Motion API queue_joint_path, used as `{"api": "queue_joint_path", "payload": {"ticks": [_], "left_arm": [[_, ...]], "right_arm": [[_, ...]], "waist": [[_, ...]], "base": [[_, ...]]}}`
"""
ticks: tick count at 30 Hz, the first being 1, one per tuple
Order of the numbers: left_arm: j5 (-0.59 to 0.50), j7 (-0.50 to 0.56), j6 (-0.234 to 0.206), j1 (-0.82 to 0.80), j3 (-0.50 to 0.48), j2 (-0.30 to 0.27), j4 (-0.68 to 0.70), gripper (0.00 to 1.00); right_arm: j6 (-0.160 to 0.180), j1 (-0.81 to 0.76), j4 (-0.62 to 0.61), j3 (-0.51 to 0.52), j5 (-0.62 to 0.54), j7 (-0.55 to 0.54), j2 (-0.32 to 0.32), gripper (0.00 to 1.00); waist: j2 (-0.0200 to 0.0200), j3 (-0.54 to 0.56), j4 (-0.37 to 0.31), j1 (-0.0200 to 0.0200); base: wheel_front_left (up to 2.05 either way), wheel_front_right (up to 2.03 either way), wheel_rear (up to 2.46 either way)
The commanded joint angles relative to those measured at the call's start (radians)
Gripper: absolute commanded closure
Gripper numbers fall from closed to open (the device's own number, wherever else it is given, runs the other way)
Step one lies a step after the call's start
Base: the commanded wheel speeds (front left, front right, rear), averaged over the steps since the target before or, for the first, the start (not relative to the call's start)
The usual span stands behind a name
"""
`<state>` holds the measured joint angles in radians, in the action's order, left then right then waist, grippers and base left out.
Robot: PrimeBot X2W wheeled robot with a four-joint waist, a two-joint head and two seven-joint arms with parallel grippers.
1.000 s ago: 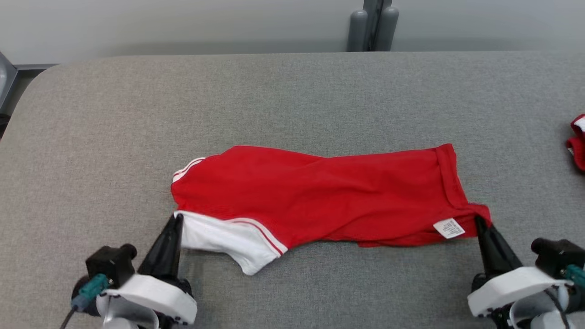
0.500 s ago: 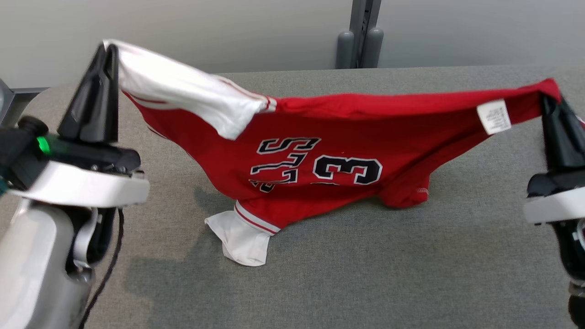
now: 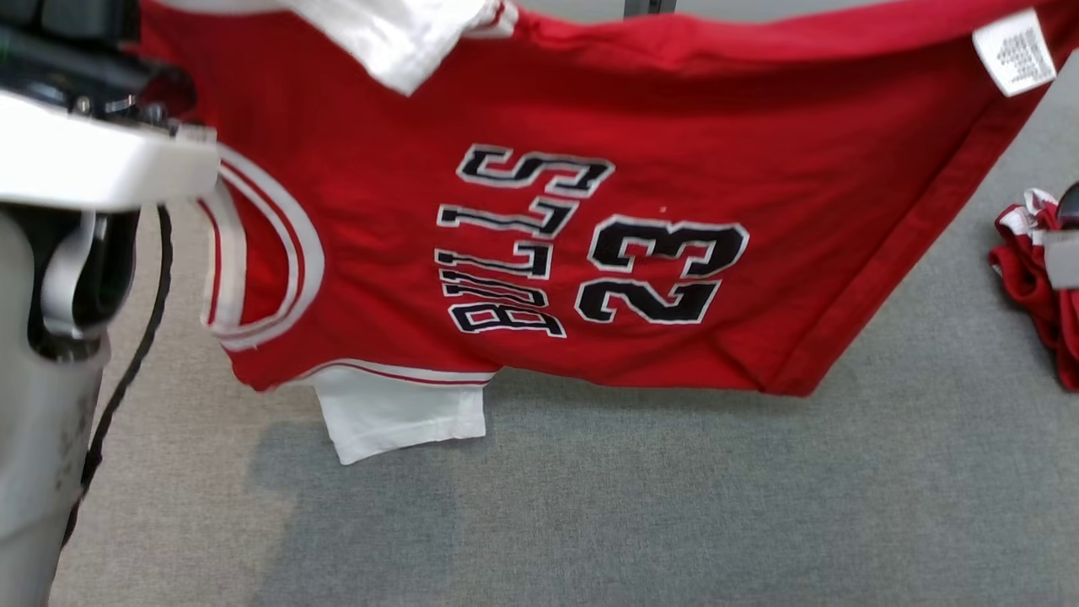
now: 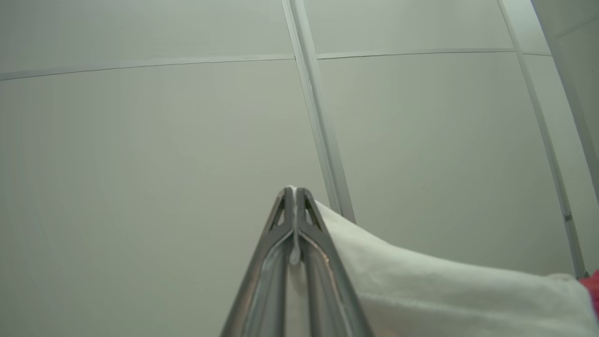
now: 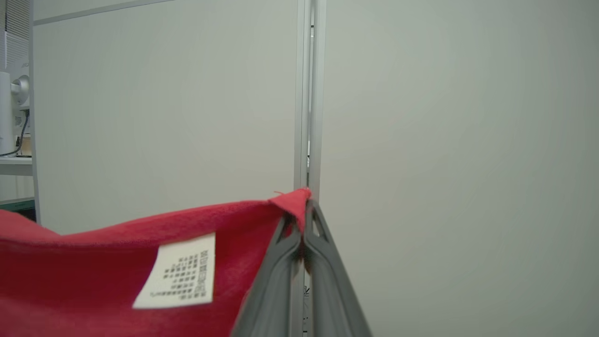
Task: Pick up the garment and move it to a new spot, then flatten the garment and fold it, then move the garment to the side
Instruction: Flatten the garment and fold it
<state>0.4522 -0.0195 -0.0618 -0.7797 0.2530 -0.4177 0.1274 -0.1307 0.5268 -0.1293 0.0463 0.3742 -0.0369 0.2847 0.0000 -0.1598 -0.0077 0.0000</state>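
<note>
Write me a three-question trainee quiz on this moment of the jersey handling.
1. True or false: the jersey lies flat on the table.
2. The left end effector pinches: A) the white sleeve; B) the care label; C) nothing.
3. Fill in: the number printed on the jersey is ___.

Key: 1 false, it hangs lifted above the table; 2 A; 3 23.

Right tool [image 5: 303, 213] pinches red garment [image 5: 93, 262] corner; white label [image 5: 178, 271] hangs.
</note>
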Motion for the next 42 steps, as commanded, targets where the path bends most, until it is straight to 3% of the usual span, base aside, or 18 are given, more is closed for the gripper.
{"api": "queue_joint_path", "payload": {"ticks": [1, 9, 20, 28, 36, 42], "left_arm": [[0.010, -0.007, 0.010, -0.045, 0.001, 0.010, -0.029, 1.00], [0.012, -0.054, 0.083, -0.331, 0.025, 0.059, -0.289, 1.00], [0.027, -0.173, 0.141, -0.674, 0.018, 0.125, -0.768, 1.00], [0.089, -0.187, 0.168, -0.602, 0.026, 0.204, -1.101, 1.00], [0.137, -0.197, 0.185, -0.481, 0.040, 0.286, -1.292, 1.00], [0.169, -0.210, 0.194, -0.382, 0.058, 0.315, -1.353, 1.00]], "right_arm": [[0.000, 0.037, 0.027, -0.003, 0.012, 0.012, 0.013, 1.00], [0.000, 0.337, 0.234, -0.106, 0.058, 0.068, 0.031, 1.00], [0.000, 0.754, 0.679, -0.221, 0.096, 0.208, -0.030, 1.00], [0.000, 0.795, 1.054, -0.294, 0.128, 0.205, -0.094, 1.00], [0.000, 0.713, 1.252, -0.333, 0.178, 0.222, -0.122, 1.00], [0.000, 0.612, 1.285, -0.378, 0.239, 0.259, -0.137, 1.00]], "waist": [[0.0000, -0.031, -0.007, 0.0000], [0.0000, -0.148, -0.028, 0.0000], [0.0000, -0.208, -0.044, 0.0000], [0.0000, -0.243, -0.014, 0.0000], [0.0000, -0.265, 0.017, 0.0000], [0.0000, -0.258, 0.026, 0.0000]], "base": [[0.00, 0.00, 0.00], [0.00, 0.00, 0.00], [0.00, 0.00, 0.00], [0.00, 0.00, 0.00], [0.00, 0.00, 0.00], [0.00, 0.00, 0.00]]}}
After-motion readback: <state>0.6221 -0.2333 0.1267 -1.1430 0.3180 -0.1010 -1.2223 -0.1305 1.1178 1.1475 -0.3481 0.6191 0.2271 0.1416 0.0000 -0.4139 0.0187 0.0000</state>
